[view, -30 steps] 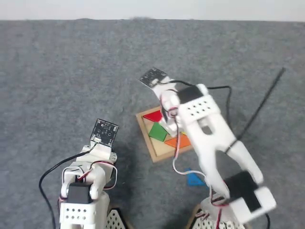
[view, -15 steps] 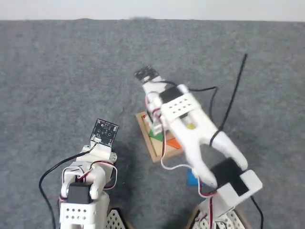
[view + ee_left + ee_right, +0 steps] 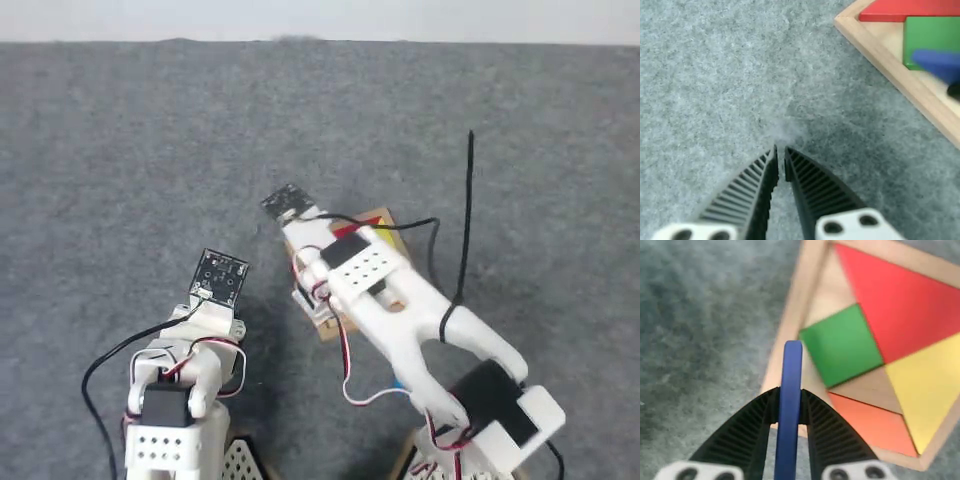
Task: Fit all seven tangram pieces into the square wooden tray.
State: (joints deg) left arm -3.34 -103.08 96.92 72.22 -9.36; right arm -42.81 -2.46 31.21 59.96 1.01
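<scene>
The square wooden tray (image 3: 790,325) holds a red triangle (image 3: 900,305), a green square (image 3: 842,342), a yellow triangle (image 3: 927,385) and an orange piece (image 3: 872,422). My right gripper (image 3: 790,392) is shut on a dark blue piece (image 3: 791,360), held edge-on above the tray's rim beside the green square. In the high view the right arm (image 3: 365,270) covers most of the tray (image 3: 325,325). My left gripper (image 3: 780,152) is shut with nothing in it, low over the grey mat a short way from the tray's corner (image 3: 880,55). The blue piece (image 3: 937,62) hangs over the green square (image 3: 930,35).
Grey felt mat (image 3: 150,150) covers the table, with open room to the left and far side. The left arm (image 3: 200,330) stands near the front edge. A sliver of a light blue piece (image 3: 397,384) peeks out beneath the right arm. A black cable (image 3: 470,200) arcs right of the tray.
The right arm has swung leftward and toward the front across the tray, carrying the blue piece, and now hides most of the tray. The left arm has not moved.
</scene>
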